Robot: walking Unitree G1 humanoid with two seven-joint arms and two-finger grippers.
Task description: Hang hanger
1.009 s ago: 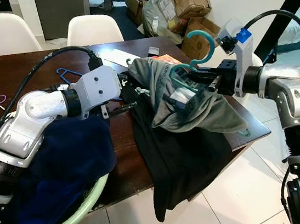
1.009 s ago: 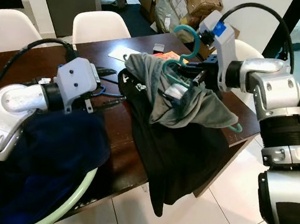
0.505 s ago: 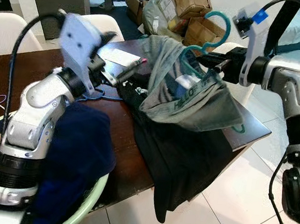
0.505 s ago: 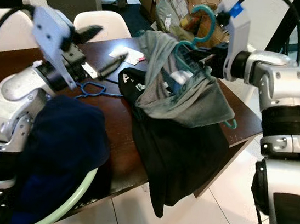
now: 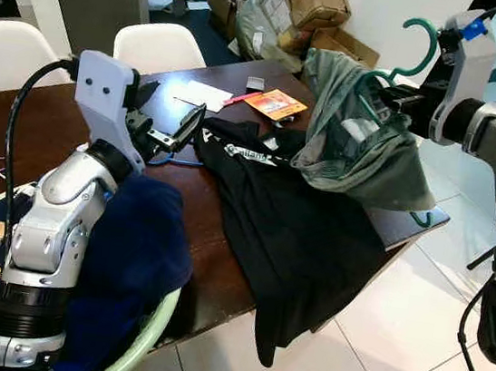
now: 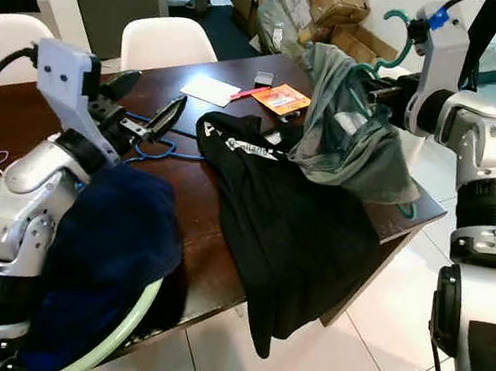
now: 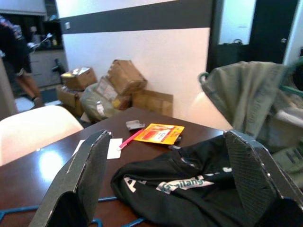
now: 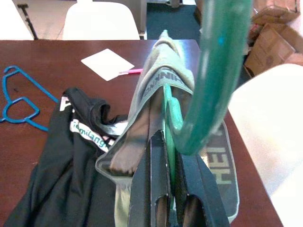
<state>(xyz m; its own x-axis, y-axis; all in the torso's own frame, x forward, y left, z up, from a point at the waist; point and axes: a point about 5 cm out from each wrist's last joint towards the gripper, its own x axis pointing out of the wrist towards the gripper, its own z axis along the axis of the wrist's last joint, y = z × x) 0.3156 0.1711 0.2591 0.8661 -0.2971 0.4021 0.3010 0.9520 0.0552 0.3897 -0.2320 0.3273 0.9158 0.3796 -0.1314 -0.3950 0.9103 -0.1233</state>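
The hanger (image 5: 409, 56) is teal green plastic, with a thick curved hook at the top, and a grey-green shirt (image 5: 364, 137) with dark printed letters is draped over it. It is held up in the air above the far right corner of the dark wooden table (image 5: 219, 264), and one teal end (image 5: 420, 217) shows below the hem of the shirt. The right gripper (image 8: 168, 179) has its two black fingers closed on the neck of the hanger, just under the hook. The left gripper (image 7: 165, 184) is raised over the left side of the table with its fingers spread wide and nothing between them. A black shirt (image 5: 305, 239) with white lettering lies on the table and hangs over the near edge. To its left lies a blue hanger (image 8: 19, 99), and behind the shirt lie a white paper (image 5: 200, 95), a pink pen (image 7: 127, 140) and an orange packet (image 5: 275, 103). At the near left there is a pale green basket (image 5: 140, 345), and dark blue clothes (image 5: 128, 261) are piled in it and spill over its rim.
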